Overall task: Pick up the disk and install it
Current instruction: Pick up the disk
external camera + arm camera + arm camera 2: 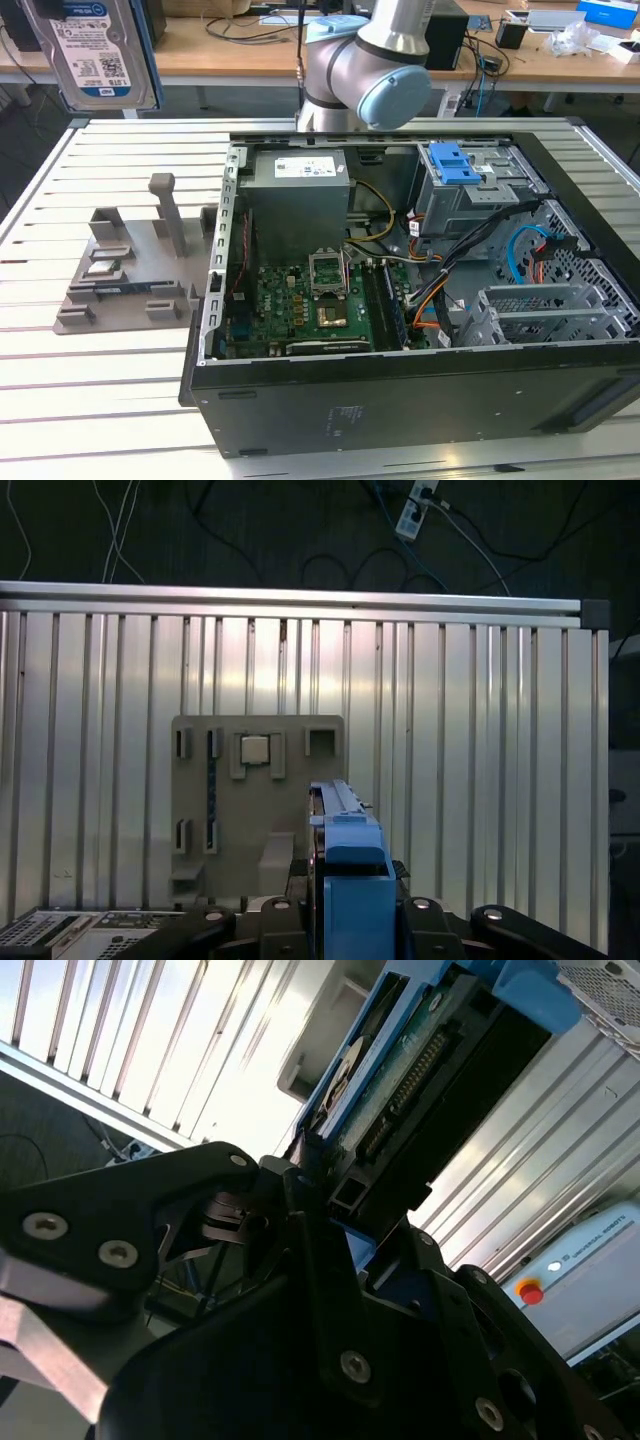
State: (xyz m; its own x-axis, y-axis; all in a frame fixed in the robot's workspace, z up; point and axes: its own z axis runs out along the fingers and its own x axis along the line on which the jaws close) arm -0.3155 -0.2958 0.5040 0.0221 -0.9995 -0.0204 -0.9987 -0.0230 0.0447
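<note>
The disk (100, 50), a silver hard drive with a barcoded label and a blue carrier frame, hangs high above the table at the exterior view's upper left. In the second wrist view the disk (410, 1070) shows its green circuit board and blue edge, and my gripper (330, 1195) is shut on its end with black fingers (300, 1175) on either side. The first wrist view looks down along the disk's blue edge (345, 845), held in the gripper (350, 885) above the slatted table.
An open computer case (400, 400) lies on the slatted table (100, 390), with a grey power-supply box (300, 185), a motherboard (310, 310) and a drive cage topped by a blue latch (455, 162). A grey fixture plate (130, 270) (255, 800) stands beside the case.
</note>
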